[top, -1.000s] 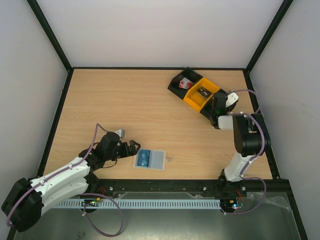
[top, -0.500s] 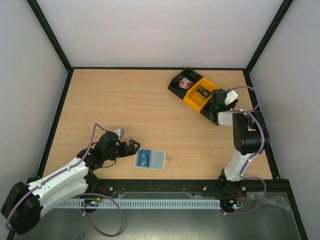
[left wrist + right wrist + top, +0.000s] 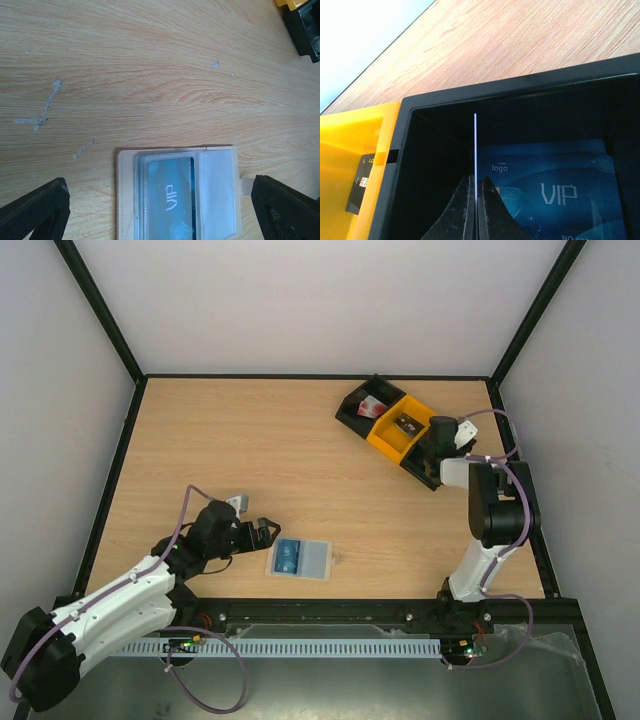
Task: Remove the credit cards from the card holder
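The card holder (image 3: 313, 561) lies flat near the table's front edge with one blue credit card (image 3: 289, 557) in its left pocket. In the left wrist view the holder (image 3: 220, 185) and its VIP card (image 3: 167, 192) sit between the fingers of my open left gripper (image 3: 159, 180), which hovers just left of the holder (image 3: 264, 532). My right gripper (image 3: 432, 448) is over the near black bin (image 3: 428, 475). It is shut on a credit card seen edge-on (image 3: 475, 145), at the fingertips (image 3: 476, 178). Two blue cards (image 3: 560, 195) lie flat in that bin.
A yellow bin (image 3: 392, 438) with a small dark item (image 3: 405, 424) sits beside the near black bin. Beyond it is another black bin (image 3: 352, 410) holding a red-and-white item (image 3: 374, 406). Black frame rails edge the table.
My right gripper has shifted a little toward the back of the table over the black bin, still holding the card. The left arm has barely moved.
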{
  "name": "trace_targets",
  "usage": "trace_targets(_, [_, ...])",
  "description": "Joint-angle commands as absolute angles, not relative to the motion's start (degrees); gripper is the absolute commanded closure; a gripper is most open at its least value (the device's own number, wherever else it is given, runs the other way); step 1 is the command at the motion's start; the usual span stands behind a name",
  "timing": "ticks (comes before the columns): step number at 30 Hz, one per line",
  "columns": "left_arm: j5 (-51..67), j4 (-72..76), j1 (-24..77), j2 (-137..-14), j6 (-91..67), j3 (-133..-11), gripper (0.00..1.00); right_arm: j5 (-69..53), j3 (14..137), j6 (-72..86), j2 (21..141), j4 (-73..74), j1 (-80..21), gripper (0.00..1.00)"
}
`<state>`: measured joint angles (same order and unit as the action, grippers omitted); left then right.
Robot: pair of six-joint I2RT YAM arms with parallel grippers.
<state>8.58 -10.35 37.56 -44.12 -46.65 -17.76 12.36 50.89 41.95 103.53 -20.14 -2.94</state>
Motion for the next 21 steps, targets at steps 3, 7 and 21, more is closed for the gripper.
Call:
trace_targets(3, [9.06, -11.08, 37.18, -43.74, -46.15, -18.78, 0.00, 12.23, 50.41, 40.69, 103.62, -21.12, -2.57, 0.98])
trace_targets(7, [9.05, -10.78, 37.18, -43.96, -46.28, -18.59, 0.00, 12.44, 49.92, 41.08, 103.65, -22.65, -2.57, 0.98])
trace_targets(21, [10.08, -8.10, 37.18, -46.68, -46.84, -18.18, 0.00, 14.25, 47.56, 41.32, 103.21, -27.73, -2.63, 0.98])
